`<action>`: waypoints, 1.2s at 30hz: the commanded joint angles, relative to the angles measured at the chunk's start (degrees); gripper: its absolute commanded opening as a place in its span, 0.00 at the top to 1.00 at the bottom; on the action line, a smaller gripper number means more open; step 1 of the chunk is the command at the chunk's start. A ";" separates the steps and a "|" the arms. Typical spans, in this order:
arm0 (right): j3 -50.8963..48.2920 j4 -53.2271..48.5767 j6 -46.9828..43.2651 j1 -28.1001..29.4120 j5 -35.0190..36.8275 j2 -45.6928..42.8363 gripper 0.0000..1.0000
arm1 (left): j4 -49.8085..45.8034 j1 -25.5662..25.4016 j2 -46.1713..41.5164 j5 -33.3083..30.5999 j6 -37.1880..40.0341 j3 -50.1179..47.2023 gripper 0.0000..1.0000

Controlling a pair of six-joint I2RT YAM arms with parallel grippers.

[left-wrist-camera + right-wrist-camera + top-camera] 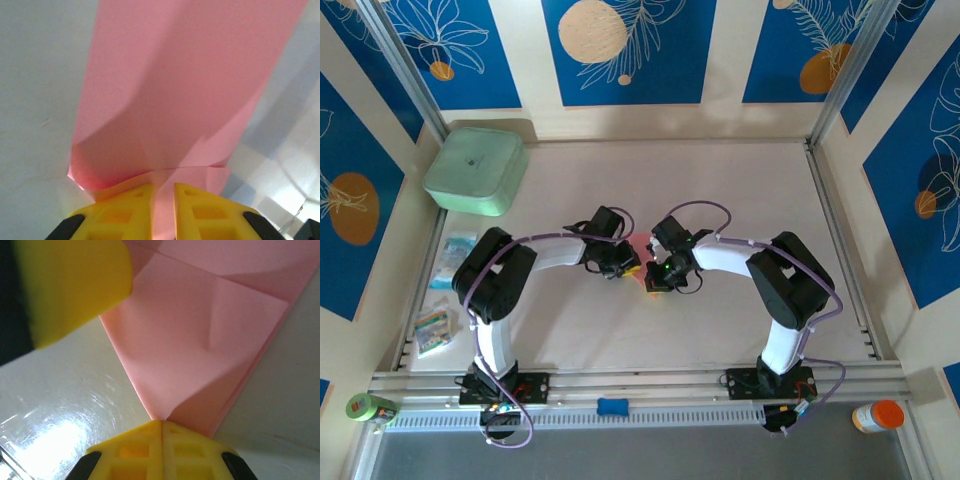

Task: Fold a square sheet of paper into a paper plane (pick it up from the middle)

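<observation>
The square sheet of paper (638,246) is pink and folded into layered flaps with a pointed end. It lies at mid-table between both grippers. My left gripper (623,268) is over one end. In the left wrist view its yellow fingers (125,210) stand a narrow gap apart, with the pink paper (185,90) showing in the gap and bulging up ahead of the left gripper (163,192). My right gripper (162,426) is shut on the pointed tip of the paper (200,340). A left fingertip (75,285) shows at the upper left of the right wrist view.
A mint-green box (476,170) sits at the back left. Clear printed packets (453,256) lie along the left edge. A metal rail (840,240) borders the right side. A blue piece (613,406), a green roll (365,407) and an orange-lidded jar (878,416) sit by the front rail.
</observation>
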 commanded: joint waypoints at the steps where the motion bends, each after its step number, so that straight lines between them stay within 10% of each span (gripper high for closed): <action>1: 0.57 -2.59 -0.06 0.34 1.76 1.84 1.00 | 6.31 -0.45 -4.36 0.96 2.71 -2.33 0.81; 36: -0.69 -5.91 -1.29 0.08 3.62 3.60 1.00 | -1.91 -3.62 -0.73 -6.82 13.24 -3.06 0.89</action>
